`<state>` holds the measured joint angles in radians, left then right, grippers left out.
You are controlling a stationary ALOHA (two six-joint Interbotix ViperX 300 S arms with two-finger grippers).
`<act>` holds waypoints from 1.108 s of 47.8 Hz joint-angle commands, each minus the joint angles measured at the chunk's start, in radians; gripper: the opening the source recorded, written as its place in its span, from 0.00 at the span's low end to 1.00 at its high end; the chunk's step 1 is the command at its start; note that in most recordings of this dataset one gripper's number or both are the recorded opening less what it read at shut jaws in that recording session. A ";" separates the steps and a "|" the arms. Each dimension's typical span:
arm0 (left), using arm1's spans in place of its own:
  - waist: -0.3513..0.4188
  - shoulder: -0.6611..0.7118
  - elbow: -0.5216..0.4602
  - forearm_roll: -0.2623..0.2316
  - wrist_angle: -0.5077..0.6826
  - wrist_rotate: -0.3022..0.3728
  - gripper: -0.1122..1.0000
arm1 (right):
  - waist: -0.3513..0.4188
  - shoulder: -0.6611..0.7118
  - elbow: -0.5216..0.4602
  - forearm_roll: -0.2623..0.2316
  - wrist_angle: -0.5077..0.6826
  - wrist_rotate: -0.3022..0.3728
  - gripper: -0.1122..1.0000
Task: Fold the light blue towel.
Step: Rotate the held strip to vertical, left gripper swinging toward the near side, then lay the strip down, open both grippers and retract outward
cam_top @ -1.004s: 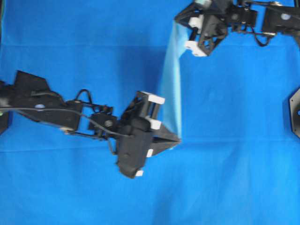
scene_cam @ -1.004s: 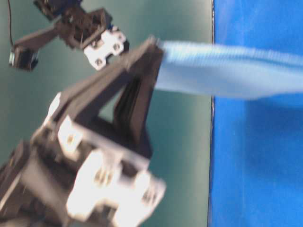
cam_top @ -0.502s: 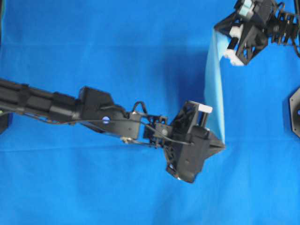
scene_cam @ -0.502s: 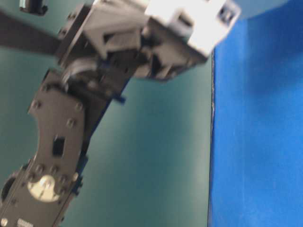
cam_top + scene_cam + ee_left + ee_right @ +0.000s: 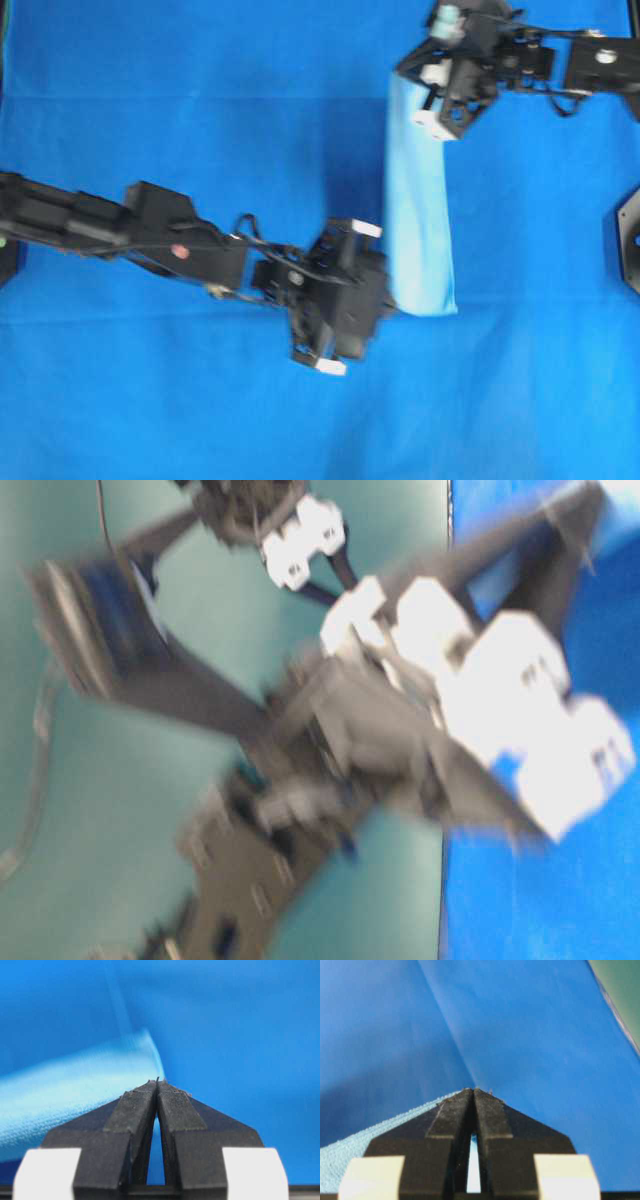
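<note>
The light blue towel is a long, narrow band stretched between my two grippers over the deep blue sheet. At its far end, my right gripper is shut on the upper corner. My left gripper is shut on the near lower corner. In the left wrist view the jaws meet at the tips, and the towel spreads away to the left. The right wrist view shows jaws pressed together, with the towel's hem running off to the lower left. The table-level view is blurred.
The deep royal-blue sheet covers the whole table. A black mount sits at the right edge. In the table-level view the sheet's edge meets a green surface, and the left arm fills the foreground.
Both grippers carried the towel to the right, then back toward the middle. The towel now shows a wider face than before. Both grips have held throughout.
</note>
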<state>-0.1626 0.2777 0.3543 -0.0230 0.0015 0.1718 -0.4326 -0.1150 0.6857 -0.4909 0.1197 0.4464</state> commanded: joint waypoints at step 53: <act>-0.006 -0.158 0.249 -0.003 -0.120 -0.063 0.68 | 0.074 0.173 -0.161 -0.015 -0.080 -0.021 0.44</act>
<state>-0.1733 0.1442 0.6228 -0.0245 -0.1058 0.1074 -0.3559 0.0736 0.5323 -0.5031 0.0476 0.4264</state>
